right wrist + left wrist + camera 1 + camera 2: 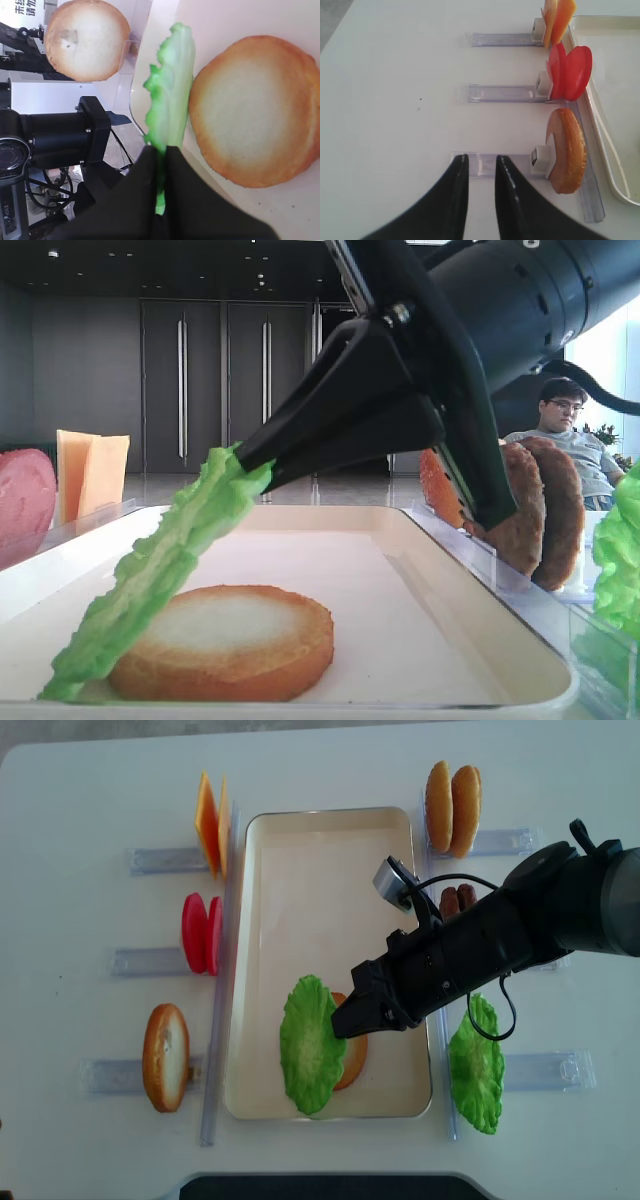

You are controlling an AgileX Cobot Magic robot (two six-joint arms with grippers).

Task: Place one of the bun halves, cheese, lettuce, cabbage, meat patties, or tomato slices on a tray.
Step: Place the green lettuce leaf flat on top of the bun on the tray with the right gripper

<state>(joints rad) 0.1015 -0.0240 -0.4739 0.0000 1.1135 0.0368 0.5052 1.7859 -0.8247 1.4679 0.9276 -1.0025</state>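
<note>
Pinched between the right gripper's (pixel 161 150) black jaws: one edge of the thin, ruffled bright-green lettuce leaf (pixel 170 550), the rest trailing away below the tips. Hangs slanted from the jaws, lower end apparently down on the large cream-white rimmed tray (pixel 300 870) just beside the round golden-brown bun half (pixel 225 640) with its pale toasted face up. From overhead, spread across most of that bun half, only a sliver of crust peeking out on the side toward the jaws. So, by the look of it: bun half already delivered; lettuce over the tray and partly settled, but not yet released. Left to do for this leaf: lower the held edge, open the jaws, pull clear without dragging the floppy leaf along.

Left gripper (pixel 479 167) parked over bare white table (pixel 390 75), black jaws narrowly parted around nothing, a clear plastic rack with a second upright bun half (pixel 567 152) just ahead and to the side of them. Further ahead of those jaws, red tomato slices (pixel 570 72) and yellow-orange cheese slices (pixel 557 20) upright in their own racks. Dark-brown meat patties (pixel 535 505) waiting behind the right jaws, untouched.
</note>
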